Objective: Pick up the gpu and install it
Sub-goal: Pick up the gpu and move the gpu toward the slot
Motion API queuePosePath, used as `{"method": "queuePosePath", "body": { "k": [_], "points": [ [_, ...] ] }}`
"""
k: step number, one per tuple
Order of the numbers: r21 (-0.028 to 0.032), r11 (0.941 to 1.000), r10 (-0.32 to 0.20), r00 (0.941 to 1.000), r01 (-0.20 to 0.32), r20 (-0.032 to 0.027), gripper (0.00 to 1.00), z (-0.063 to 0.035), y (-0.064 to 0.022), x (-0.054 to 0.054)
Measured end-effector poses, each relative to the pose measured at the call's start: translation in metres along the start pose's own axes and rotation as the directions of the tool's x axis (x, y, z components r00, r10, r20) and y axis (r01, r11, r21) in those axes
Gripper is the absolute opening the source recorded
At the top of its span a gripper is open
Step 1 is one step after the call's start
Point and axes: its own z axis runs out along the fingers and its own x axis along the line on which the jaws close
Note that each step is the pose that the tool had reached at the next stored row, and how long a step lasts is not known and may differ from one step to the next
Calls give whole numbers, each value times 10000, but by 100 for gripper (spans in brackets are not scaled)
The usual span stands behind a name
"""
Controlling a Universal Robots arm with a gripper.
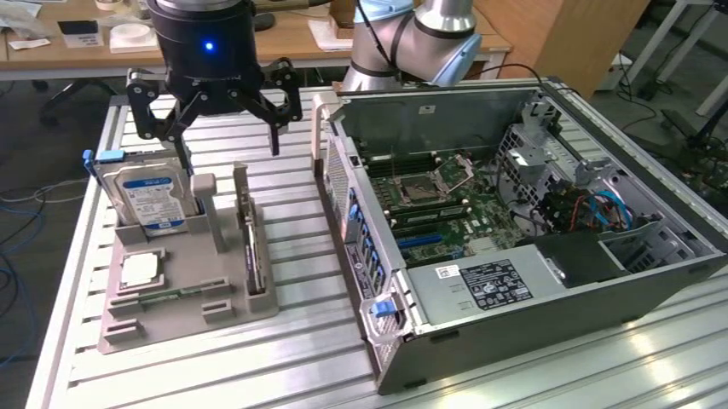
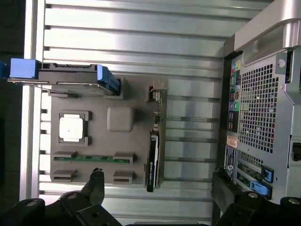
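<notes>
The pincer (image 1: 230, 153) hangs released, jaws spread wide with nothing between them, above the far end of the grey holder (image 1: 170, 319) on the slatted desk (image 1: 307, 366). The gpu (image 1: 251, 247) has not been picked up. It stands on its long edge in a narrow slot along the side of the holder nearest the open computer case (image 1: 534, 328), and in the wrist view its dark face and thin top edge (image 2: 153, 162) run lengthwise between the two fingers (image 2: 96, 176). The step in hand looks like lining up for the grasp. To do it well, I would centre the jaws over the card's thin edge so that one pad meets each flat face. The grip should sit near the middle of the card's length so it does not tip when lifted. The hard drive (image 1: 148, 200) stands upright in the holder close by, and a post rises between it and the card, so the descent should be straight down. The slot looks snug, so a skewed grip could jam the card or drag the holder
</notes>
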Motion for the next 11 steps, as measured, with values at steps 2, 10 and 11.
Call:
{"method": "queuePosePath", "body": {
  "k": [2,10,11],
  "points": [
    [0,10000,-8,10000,8,0,99,0,0,-1],
    [0,10000,-8,10000,8,-1,99,0,0,-1],
    [0,10000,-8,10000,8,0,99,0,0,-1]
  ]
}}
